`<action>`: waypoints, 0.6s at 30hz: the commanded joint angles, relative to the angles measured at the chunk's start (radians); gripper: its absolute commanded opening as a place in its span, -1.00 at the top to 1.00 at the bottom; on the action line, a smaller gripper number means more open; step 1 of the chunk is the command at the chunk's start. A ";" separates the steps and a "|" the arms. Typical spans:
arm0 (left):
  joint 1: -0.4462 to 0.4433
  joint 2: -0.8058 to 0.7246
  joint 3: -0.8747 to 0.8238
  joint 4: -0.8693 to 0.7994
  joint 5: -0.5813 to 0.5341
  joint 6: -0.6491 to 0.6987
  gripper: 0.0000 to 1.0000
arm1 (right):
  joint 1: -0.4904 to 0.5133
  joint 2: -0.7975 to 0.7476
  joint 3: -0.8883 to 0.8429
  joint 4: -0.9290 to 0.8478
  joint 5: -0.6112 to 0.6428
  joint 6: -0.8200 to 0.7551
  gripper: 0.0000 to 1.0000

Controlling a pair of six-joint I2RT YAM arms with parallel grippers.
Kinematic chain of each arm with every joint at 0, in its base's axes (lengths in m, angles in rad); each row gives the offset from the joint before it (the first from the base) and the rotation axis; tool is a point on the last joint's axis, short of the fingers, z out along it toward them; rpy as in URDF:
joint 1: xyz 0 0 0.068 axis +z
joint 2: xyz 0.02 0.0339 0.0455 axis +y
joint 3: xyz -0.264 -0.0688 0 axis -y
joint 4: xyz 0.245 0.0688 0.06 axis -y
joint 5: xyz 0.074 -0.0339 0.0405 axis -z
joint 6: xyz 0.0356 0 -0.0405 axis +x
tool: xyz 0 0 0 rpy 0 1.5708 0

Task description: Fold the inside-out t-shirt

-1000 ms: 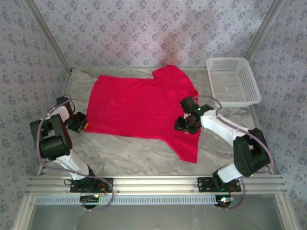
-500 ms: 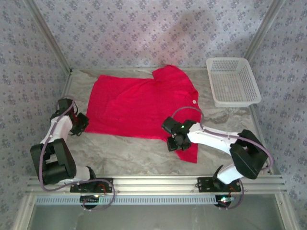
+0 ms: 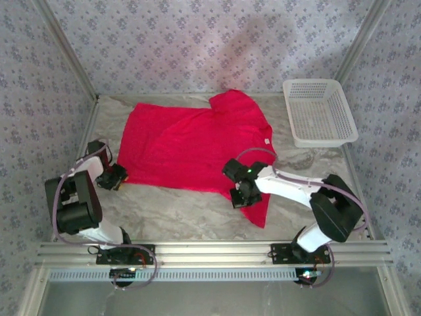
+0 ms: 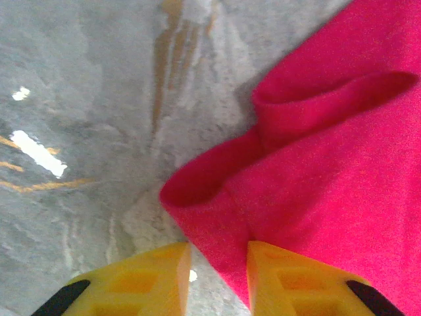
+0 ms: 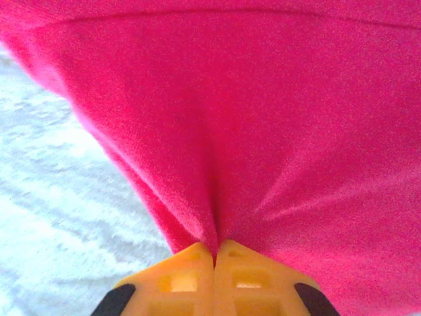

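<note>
The red inside-out t-shirt (image 3: 191,145) lies spread flat across the table, its small white tag (image 3: 266,141) near the right side. My right gripper (image 3: 240,196) sits on the shirt's near right part. In the right wrist view it (image 5: 214,253) is shut on a pinched ridge of the red cloth (image 5: 263,118). My left gripper (image 3: 115,176) is at the shirt's near left corner. Its yellow fingers (image 4: 145,276) stand apart in the left wrist view, with the curled corner of the cloth (image 4: 217,210) reaching between them.
A white plastic basket (image 3: 312,81) stands at the back right of the grey marbled table (image 3: 177,214). Patterned walls and metal posts close in the back and both sides. A metal rail runs along the near edge.
My right gripper slid from the shirt's right middle to its near right part and shut on the cloth. The left gripper's jaws came apart at the near left corner.
</note>
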 commanded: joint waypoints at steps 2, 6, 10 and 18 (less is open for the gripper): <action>0.000 0.011 0.031 0.026 0.021 0.005 0.48 | -0.107 -0.063 0.007 -0.050 -0.176 -0.088 1.00; 0.000 0.003 0.034 0.017 0.007 0.014 0.48 | -0.222 -0.020 0.014 -0.018 -0.152 -0.105 0.93; 0.000 0.016 0.037 0.017 0.001 0.017 0.48 | -0.293 0.098 0.089 0.014 -0.063 -0.096 0.69; 0.000 0.023 0.037 0.024 0.019 0.016 0.47 | -0.266 0.083 0.184 -0.128 0.178 -0.048 0.09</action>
